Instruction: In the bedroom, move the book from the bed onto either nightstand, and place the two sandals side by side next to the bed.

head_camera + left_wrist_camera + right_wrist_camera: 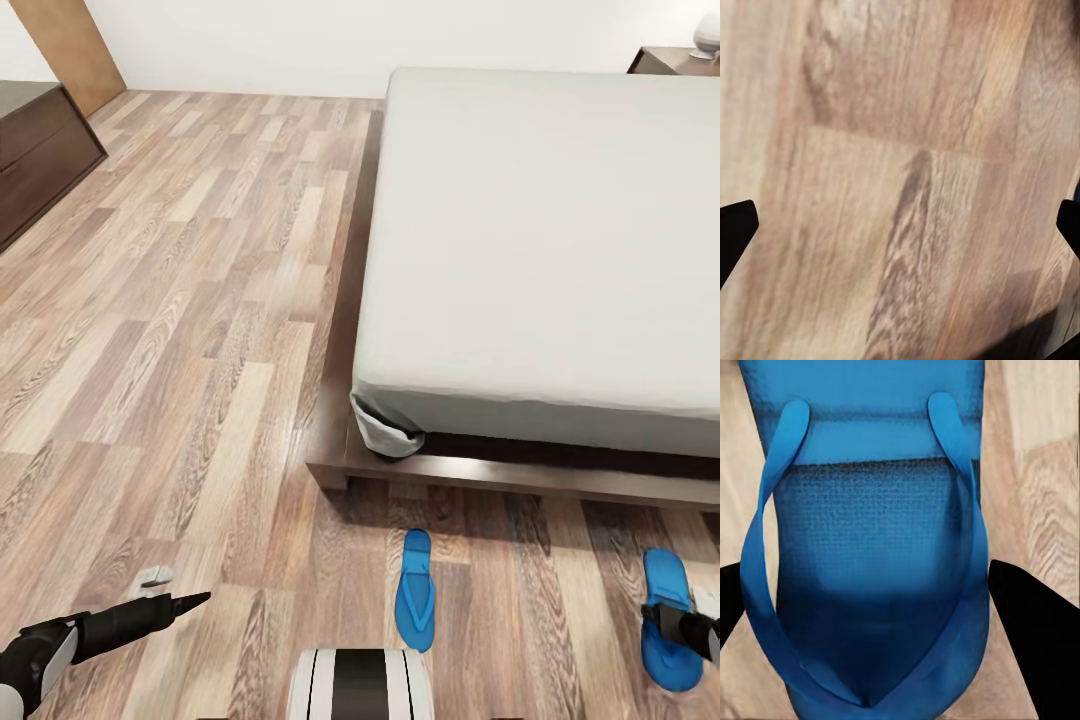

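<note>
Two blue sandals lie on the wood floor off the foot of the bed [560,230], well apart from each other. One sandal [415,590] is near the bed's corner and the other sandal [662,582] is at the right edge. My right gripper [672,625] holds the right one. In the right wrist view the gripper [866,577] is closed on the sandal, with black fingers [1035,645] on either side of it and its straps. My left gripper [190,600] is open over bare floor [904,217]. The book is out of view. A nightstand [665,60] shows past the bed's far corner.
A dark dresser [40,150] stands at the far left, beside a brown door [70,45]. A white lamp base [708,35] sits on the nightstand. My trunk [360,685] is at the bottom centre. Wide open floor [200,300] stretches left of the bed.
</note>
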